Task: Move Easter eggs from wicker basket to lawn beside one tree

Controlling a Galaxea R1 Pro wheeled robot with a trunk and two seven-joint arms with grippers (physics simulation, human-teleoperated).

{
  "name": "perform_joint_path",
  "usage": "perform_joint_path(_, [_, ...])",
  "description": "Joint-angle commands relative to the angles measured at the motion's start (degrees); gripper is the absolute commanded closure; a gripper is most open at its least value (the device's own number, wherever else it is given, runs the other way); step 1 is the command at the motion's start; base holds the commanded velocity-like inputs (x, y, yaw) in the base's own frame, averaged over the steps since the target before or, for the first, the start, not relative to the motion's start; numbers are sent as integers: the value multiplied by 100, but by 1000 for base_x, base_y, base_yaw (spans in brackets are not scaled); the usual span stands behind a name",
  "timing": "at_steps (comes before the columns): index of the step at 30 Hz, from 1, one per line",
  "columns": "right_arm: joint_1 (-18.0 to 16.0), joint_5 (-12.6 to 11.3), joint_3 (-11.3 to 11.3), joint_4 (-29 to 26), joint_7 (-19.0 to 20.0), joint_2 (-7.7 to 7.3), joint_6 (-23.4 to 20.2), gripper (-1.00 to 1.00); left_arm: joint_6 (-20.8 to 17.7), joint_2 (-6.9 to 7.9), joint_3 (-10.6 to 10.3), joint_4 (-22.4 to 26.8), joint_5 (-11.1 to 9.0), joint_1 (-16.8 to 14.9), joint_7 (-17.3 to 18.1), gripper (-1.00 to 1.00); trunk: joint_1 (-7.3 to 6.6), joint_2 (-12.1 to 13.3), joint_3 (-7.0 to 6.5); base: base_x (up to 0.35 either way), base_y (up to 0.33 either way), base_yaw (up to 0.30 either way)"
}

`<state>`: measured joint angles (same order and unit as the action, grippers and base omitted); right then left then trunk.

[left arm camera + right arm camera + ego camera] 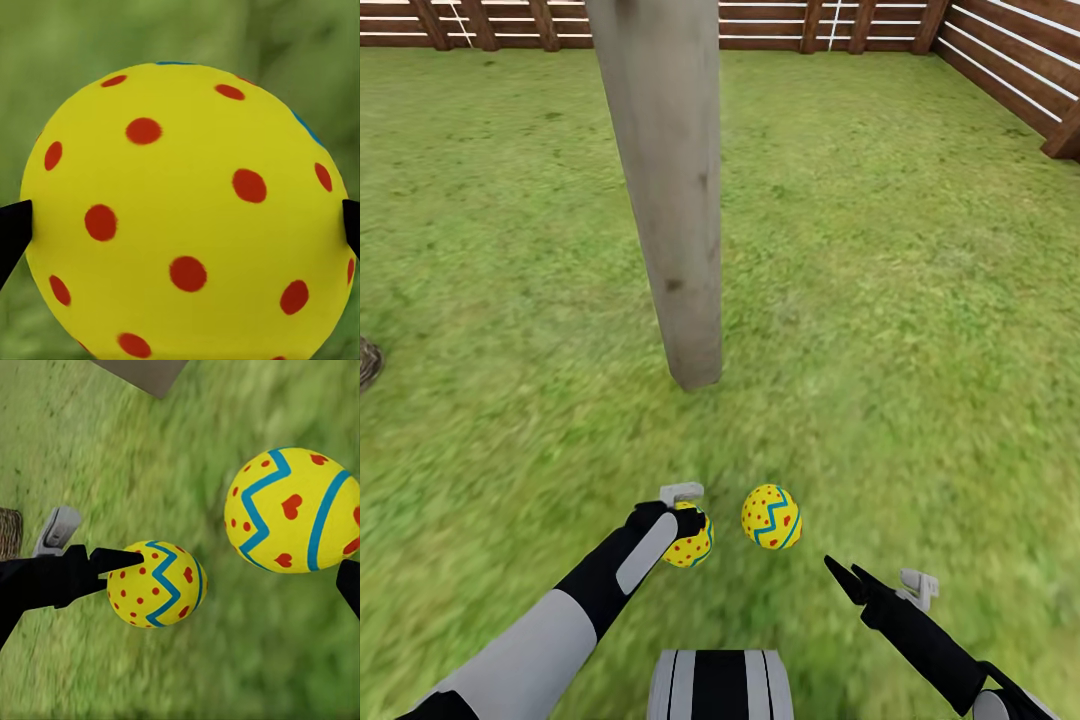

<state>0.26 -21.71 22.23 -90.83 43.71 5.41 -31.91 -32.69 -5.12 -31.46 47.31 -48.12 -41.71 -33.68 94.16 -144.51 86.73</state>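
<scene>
Left gripper clasps one egg low over the lawn, right gripper released near a second egg before the tree; a hasty release risks knocking that egg rolling away.

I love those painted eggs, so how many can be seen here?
2. One Easter egg is held in the left gripper just above the lawn; the other egg sits beside it, near the tree. A third may be hidden.
</scene>
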Motion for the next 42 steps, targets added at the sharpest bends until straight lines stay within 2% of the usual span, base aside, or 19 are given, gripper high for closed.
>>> perform_joint_path(1, [0,-35,10,-5,6,4,-43,-100,-1,3,-18,7,-57,-4,-60,100,0,-1,3,0,0,0])
perform_joint_path(6, [0,-35,10,-5,6,4,-43,-100,-1,3,-18,7,-57,-4,-60,100,0,-1,3,0,0,0])
perform_joint_path(8, [0,-35,10,-5,6,4,-43,-100,-1,3,-18,4,-57,-4,-60,100,5,-4,47,0,0,0])
perform_joint_path(39, [9,-35,18,-5,6,4,-34,-100,-1,3,-18,3,-57,-4,-60,100,5,-4,47,0,0,0])
perform_joint_path(40, [9,-35,18,-5,6,4,-34,-100,-1,3,-18,2,-57,-4,-60,-100,5,-4,47,0,0,0])
perform_joint_path(42, [9,-35,18,-5,6,4,-34,-100,-1,3,-18,3,-57,-4,-60,-100,5,-4,47,0,0,0])
